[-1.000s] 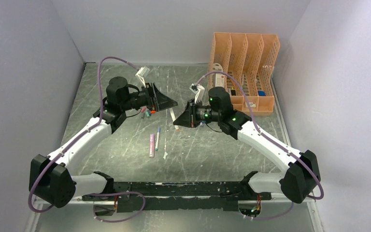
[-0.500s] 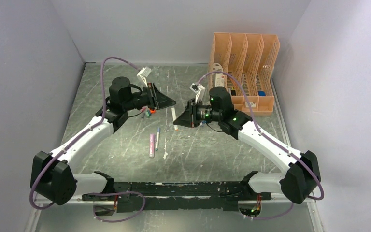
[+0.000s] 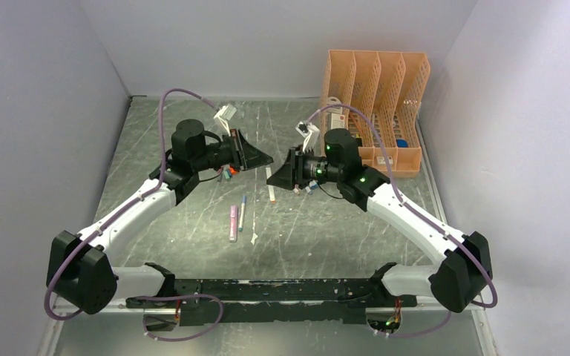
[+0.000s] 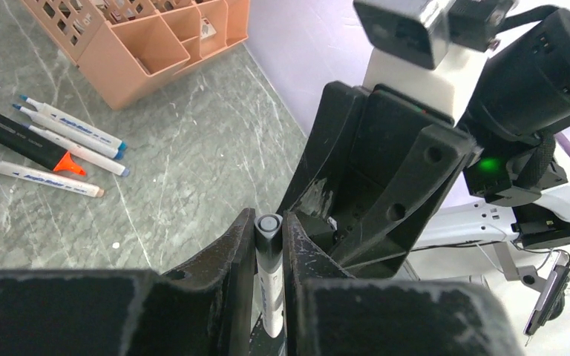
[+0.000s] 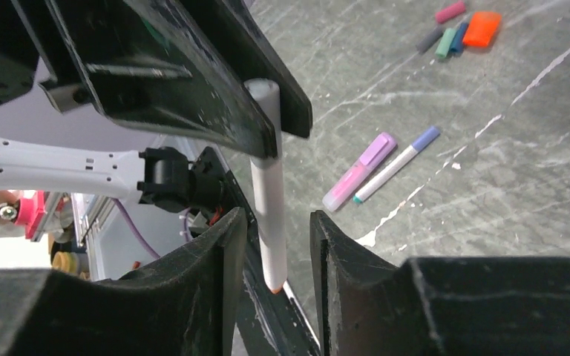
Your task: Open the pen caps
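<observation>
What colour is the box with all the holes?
The box is peach-orange, clearest in the top view.

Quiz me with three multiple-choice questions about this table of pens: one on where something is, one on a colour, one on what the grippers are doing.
1. Where does the peach organiser stand?
A. far right corner of the table
B. near left corner
C. between the two arms

2. What colour is the highlighter lying flat?
A. green
B. pink and purple
C. black

3. What holds the raised white pen?
A. the right gripper alone
B. nothing
C. the left gripper

Answers:
1 A: it sits by the back wall on the right side.
2 B: the right wrist view shows a pink barrel with a purple end.
3 C: the left gripper is clamped on the pen, while the right gripper has its fingers apart on either side of it.
</observation>
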{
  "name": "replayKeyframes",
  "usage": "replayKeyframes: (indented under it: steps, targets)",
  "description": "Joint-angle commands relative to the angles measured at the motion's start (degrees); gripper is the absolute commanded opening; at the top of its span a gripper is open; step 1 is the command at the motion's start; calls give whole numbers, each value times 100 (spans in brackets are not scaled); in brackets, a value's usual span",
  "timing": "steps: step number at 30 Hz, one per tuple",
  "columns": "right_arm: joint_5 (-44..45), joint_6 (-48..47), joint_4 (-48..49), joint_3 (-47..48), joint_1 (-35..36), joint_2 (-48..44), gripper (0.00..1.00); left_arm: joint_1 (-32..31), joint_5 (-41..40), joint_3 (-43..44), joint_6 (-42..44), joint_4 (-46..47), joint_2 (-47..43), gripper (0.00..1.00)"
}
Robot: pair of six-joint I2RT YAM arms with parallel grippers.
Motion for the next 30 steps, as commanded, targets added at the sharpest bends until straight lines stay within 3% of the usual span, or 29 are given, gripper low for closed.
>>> replayKeyframes:
  steps: [1, 5, 9, 13, 17, 23, 27, 30]
  targets:
    - [154, -48, 59, 317, -36, 162, 36, -75, 78, 98, 68, -20, 27, 7]
    - [26, -30, 192, 311, -36, 330, 31, -84, 42, 70, 32, 34, 32, 7]
    - [-33, 51, 270, 129, -36, 407, 9, -88, -74, 136, -5, 162, 155, 7]
    - [-65, 148, 300, -277, -26, 297, 0, -52, -369, 696, 127, 82, 555, 7]
    - [-107, 291, 244, -666, -10, 103, 0, 277, -553, 1489, 247, 169, 1206, 7]
    - [-118, 512, 97, -1209, 150, -293, 0, 1376, -362, 2755, -16, 352, 2460, 7]
    - [151, 373, -268, -1166, 97, -370, 0, 1577, -378, 3354, 364, -757, 2722, 7]
    - [773, -254, -1192, -343, 2, 195, 0, 1573, -556, 3358, 902, -1937, 2644, 7]
